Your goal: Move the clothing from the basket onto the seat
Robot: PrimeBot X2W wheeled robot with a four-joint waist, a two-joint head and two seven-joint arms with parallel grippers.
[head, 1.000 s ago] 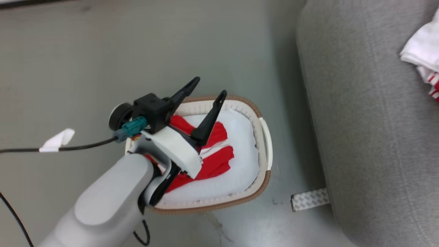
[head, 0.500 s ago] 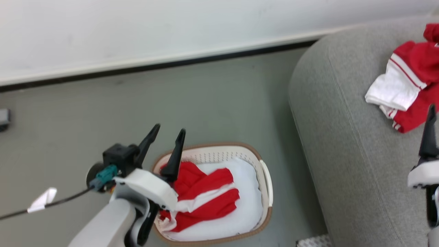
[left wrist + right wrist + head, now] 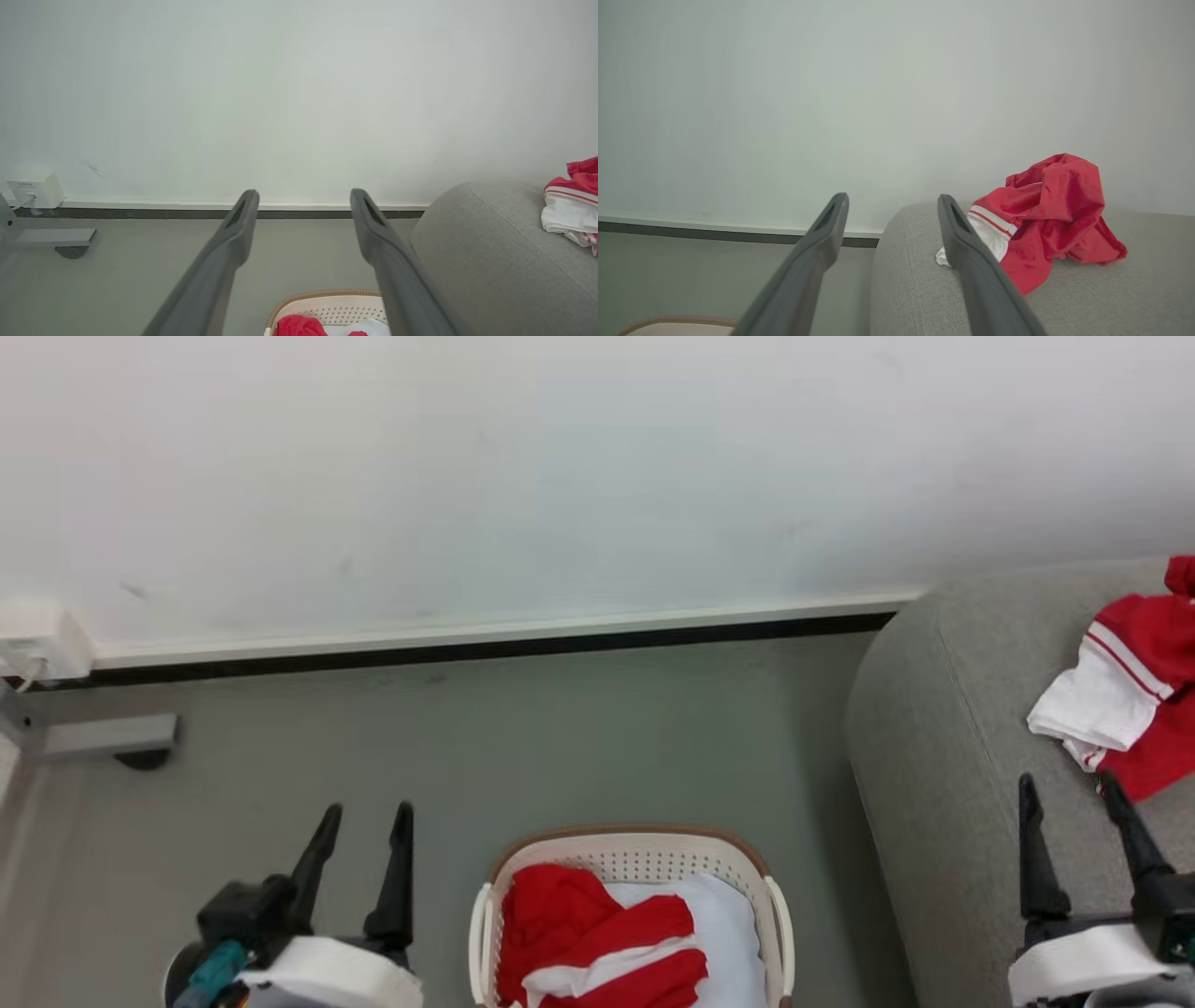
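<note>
On the left, our left tool hangs over the grey floor, spread wide, gripping nothing. Centre: the oval white perforated basket with brown rim, cut off below, holds a crumpled red and white sports garment. Right: our right tool, equally agape and empty, is over the light grey fabric sofa, beside a second red-white garment that runs off frame.

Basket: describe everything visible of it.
The basket is oval white plastic with a perforated wall, a brown woven-look rim and white side handles. It stands upright on the grey floor, left of the sofa, cut off by the head view's bottom edge. Crumpled red-and-white clothing and a white pad lie inside.
</note>
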